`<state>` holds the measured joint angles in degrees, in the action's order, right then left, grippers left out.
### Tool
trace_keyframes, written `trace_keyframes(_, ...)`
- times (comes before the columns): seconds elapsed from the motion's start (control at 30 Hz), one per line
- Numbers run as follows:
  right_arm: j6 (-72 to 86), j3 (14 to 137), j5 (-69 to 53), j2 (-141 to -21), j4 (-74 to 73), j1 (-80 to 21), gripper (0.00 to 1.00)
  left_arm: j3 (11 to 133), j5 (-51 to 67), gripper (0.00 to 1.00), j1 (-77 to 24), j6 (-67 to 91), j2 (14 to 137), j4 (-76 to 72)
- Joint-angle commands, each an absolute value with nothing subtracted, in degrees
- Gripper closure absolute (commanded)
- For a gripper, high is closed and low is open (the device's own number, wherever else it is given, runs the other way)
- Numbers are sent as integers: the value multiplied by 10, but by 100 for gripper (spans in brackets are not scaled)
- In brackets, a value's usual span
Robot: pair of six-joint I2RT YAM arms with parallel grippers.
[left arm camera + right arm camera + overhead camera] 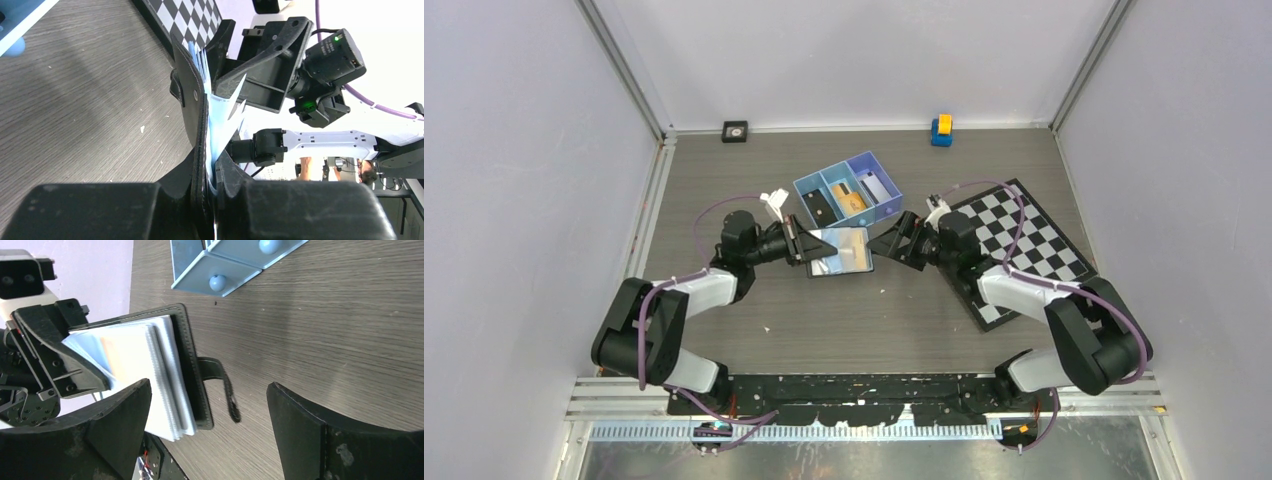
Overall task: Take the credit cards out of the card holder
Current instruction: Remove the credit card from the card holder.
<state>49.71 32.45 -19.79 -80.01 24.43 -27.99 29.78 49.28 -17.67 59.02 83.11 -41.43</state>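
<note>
Bright even overhead light, soft shadows, blown-out wrist-view backgrounds, near foreground blurred

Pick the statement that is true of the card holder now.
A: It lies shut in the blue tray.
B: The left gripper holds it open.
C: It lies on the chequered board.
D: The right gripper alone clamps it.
B: the left gripper is clamped on one edge of the card holder, which is spread open above the table, while the right gripper is open beside it.
</note>
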Motion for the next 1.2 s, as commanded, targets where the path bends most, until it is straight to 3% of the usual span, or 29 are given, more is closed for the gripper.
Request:
trace_keyframes(0.0, 513, 317, -214, -787, 294, -275, 10, 295, 507, 89, -171, 597, 793, -465)
trace_keyframes(0.23, 578, 302, -312, -845, 464, -275, 10, 285, 510, 88, -168, 610, 780, -499)
trace_keyframes(0.47, 600, 301, -340, -862, 516, -277, 10, 282, 522, 88, -168, 635, 797, -544)
trace_keyframes(0.87, 623, 302, -372, -872, 577, -279, 63, 282, 523, 88, -168, 646, 818, -563)
trace_keyframes(1.03, 596, 301, -356, -846, 537, -279, 92, 281, 521, 88, -167, 642, 819, -561)
trace_keyframes(1.17, 553, 302, -322, -807, 463, -279, 99, 281, 507, 85, -167, 606, 791, -511)
